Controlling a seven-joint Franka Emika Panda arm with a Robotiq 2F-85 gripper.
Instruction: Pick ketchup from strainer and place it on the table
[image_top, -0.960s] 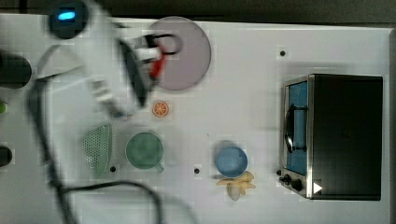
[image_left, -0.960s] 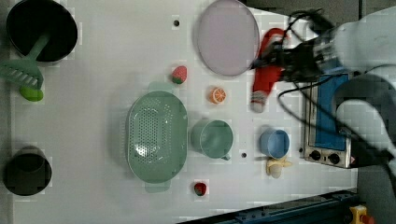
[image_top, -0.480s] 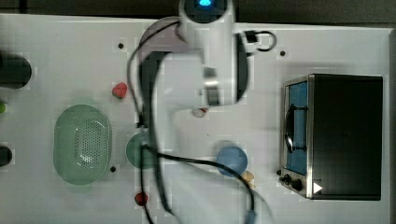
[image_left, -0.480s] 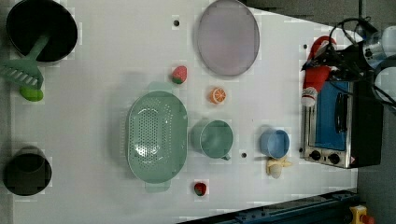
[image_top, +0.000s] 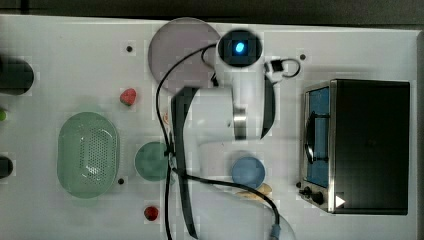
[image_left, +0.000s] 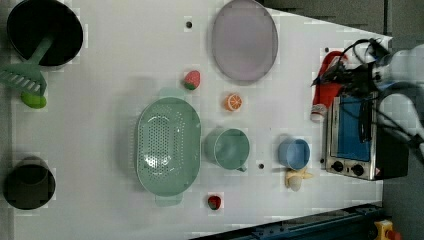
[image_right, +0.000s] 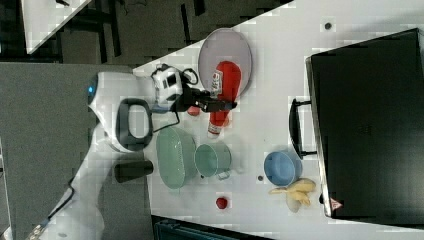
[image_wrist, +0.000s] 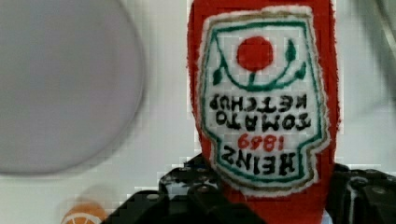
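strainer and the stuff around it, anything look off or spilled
Nothing spilled or damaged. The strainer sits flat and empty on the table. The one thing off the surface is the ketchup bottle, clamped in the gripper with its cap toward the green cup, in the right view.

I carried the ketchup (image_left: 327, 82) in my gripper (image_right: 218, 105) from beside the grey-lilac plate (image_left: 244, 39) across to the toaster oven's (image_left: 356, 137) edge.
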